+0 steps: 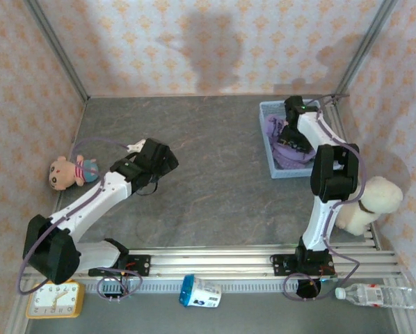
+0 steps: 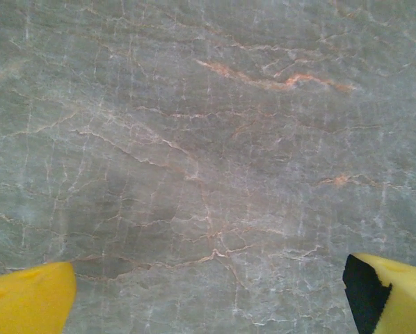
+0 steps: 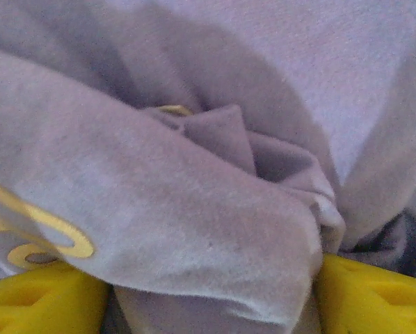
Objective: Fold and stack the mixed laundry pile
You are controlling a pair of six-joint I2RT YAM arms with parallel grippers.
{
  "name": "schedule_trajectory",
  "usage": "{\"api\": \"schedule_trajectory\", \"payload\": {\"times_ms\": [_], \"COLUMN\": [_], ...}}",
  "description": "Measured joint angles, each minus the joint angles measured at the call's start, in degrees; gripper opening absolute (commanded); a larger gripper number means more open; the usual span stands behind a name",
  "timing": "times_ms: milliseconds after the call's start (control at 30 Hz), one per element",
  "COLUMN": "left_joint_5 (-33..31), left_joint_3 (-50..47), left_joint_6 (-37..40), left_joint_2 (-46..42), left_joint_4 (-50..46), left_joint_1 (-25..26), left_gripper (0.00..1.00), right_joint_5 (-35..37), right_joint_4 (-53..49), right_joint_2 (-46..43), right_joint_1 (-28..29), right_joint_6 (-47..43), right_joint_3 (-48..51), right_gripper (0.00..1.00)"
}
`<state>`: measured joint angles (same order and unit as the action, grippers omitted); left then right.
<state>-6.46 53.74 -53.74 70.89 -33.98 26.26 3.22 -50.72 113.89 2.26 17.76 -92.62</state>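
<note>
The lilac shirt point(image 3: 194, 209) lies bunched in the blue basket point(image 1: 266, 136), far right. The right gripper point(image 3: 208, 296) straddles a fold, jaws wide; I'd close deep on that ridge, then lift clear. The left gripper point(image 2: 208, 285) hangs wide over bare bench point(image 1: 215, 174).

Wide bare table point(image 1: 215, 188) between the two arms, with good room to sweep through. The left gripper point(image 2: 208, 296) hangs spread over plain stone. Far right, it's tight: the blue basket point(image 1: 267, 142) walls in the lilac shirt point(image 3: 194, 181), with cloth crammed between the fingers of the right gripper point(image 3: 208, 296). The plush doll point(image 1: 69, 172) crowds the left wall point(image 1: 27, 104), and the white plush point(image 1: 371, 202) sits just beside the right arm point(image 1: 330, 174).
</note>
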Motion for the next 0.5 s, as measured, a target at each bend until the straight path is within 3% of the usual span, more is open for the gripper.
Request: {"api": "schedule_trajectory", "payload": {"times_ms": [100, 233, 500], "left_joint_5": [0.02, 0.02, 1.53], "left_joint_3": [-0.55, -0.68, 1.84], "left_joint_6": [0.09, 0.22, 1.16], "left_joint_2": [-1.46, -1.49, 1.49], "left_joint_4": [-0.24, -0.96, -1.62], "left_joint_1": [0.0, 0.0, -1.49], "left_gripper": [1.0, 1.0, 1.0], "right_joint_5": [0.7, 0.24, -2.01], "right_joint_4": [-0.39, -1.07, -6.16], "right_joint_2": [0.17, -0.04, -6.64], "right_joint_1": [-1.29, -1.2, -1.07], "right_joint_6": [-1.84, -2.56, -2.69], "right_joint_3": [-0.81, -0.94, -5.33], "right_gripper": [0.31, 0.03, 0.0]}}
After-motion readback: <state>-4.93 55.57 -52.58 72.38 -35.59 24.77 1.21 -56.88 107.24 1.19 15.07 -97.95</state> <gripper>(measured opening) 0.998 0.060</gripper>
